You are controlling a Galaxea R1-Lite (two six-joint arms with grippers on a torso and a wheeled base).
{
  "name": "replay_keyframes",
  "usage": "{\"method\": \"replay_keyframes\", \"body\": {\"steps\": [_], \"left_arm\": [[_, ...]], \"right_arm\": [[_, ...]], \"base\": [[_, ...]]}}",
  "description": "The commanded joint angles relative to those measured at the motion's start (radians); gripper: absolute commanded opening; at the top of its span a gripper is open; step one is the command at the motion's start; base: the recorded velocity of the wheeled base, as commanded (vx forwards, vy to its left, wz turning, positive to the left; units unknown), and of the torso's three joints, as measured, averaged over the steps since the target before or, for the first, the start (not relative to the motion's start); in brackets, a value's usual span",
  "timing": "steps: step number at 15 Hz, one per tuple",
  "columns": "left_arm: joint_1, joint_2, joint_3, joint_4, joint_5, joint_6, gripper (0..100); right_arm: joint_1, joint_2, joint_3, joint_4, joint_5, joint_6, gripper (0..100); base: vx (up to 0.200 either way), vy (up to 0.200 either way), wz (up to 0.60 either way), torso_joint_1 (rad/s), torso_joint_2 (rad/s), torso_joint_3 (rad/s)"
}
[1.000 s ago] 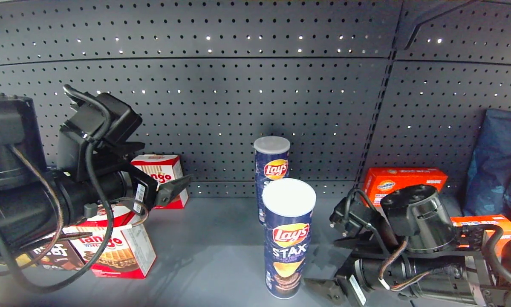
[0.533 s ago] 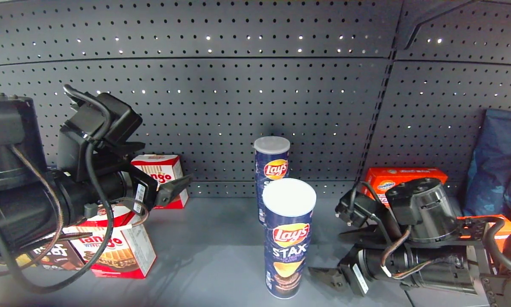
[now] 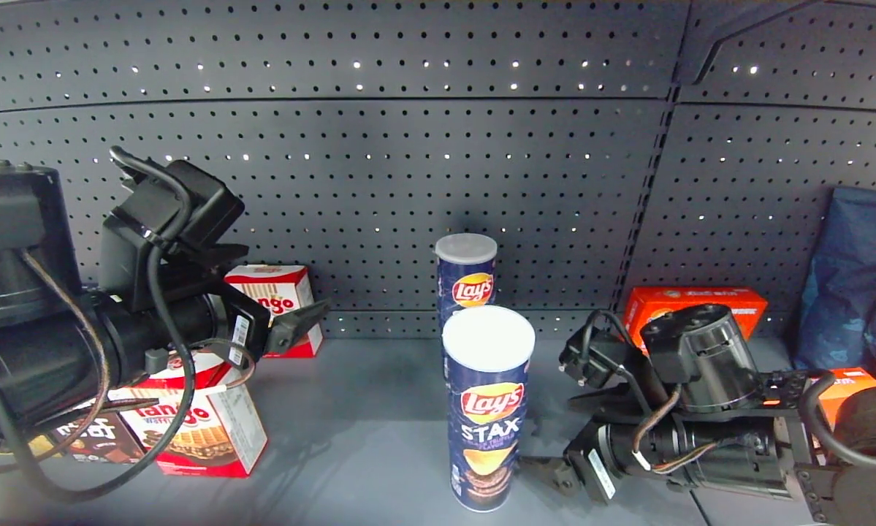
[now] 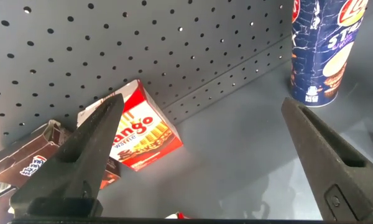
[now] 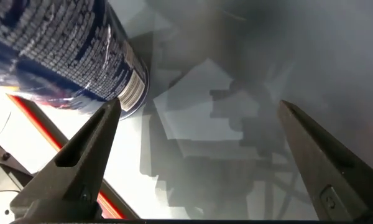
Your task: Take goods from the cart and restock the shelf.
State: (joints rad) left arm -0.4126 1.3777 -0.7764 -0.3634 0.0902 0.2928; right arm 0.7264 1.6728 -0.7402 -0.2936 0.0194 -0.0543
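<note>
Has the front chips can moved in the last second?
Yes. The front can has shifted slightly toward the robot's left, judged against the back can behind it, which has stayed put.

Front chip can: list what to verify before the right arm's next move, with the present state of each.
1. Front chip can upright on the shelf: ok.
2. Right gripper open, can outside its fingers: ok.
3. Gap between front can and rear can: cannot tell, they overlap in the head view.
4. Left gripper open, apart from both cans: ok.
5. Right arm clear of the orange box: cannot tell, the arm covers part of it.
</note>
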Motion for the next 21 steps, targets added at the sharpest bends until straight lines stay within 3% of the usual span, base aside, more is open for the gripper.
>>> {"method": "replay_keyframes", "body": {"steps": [1, 15, 21], "left_arm": [[0.009, 0.001, 0.002, 0.0, 0.0, 0.0, 100], [0.015, 0.001, 0.011, 0.0, 0.0, 0.0, 100], [0.024, -0.017, 0.0, 0.0, 0.0, 0.0, 100]], "right_arm": [[0.007, 0.015, -0.002, -0.001, 0.001, 0.001, 100], [0.025, 0.025, -0.005, -0.024, 0.001, 0.001, 100], [-0.042, -0.18, 0.059, -0.03, -0.002, 0.007, 100]], "base": [[0.0, 0.0, 0.0, 0.0, 0.0, 0.0], [0.0, 0.0, 0.0, 0.0, 0.0, 0.0], [0.0, 0.0, 0.0, 0.0, 0.0, 0.0]]}}
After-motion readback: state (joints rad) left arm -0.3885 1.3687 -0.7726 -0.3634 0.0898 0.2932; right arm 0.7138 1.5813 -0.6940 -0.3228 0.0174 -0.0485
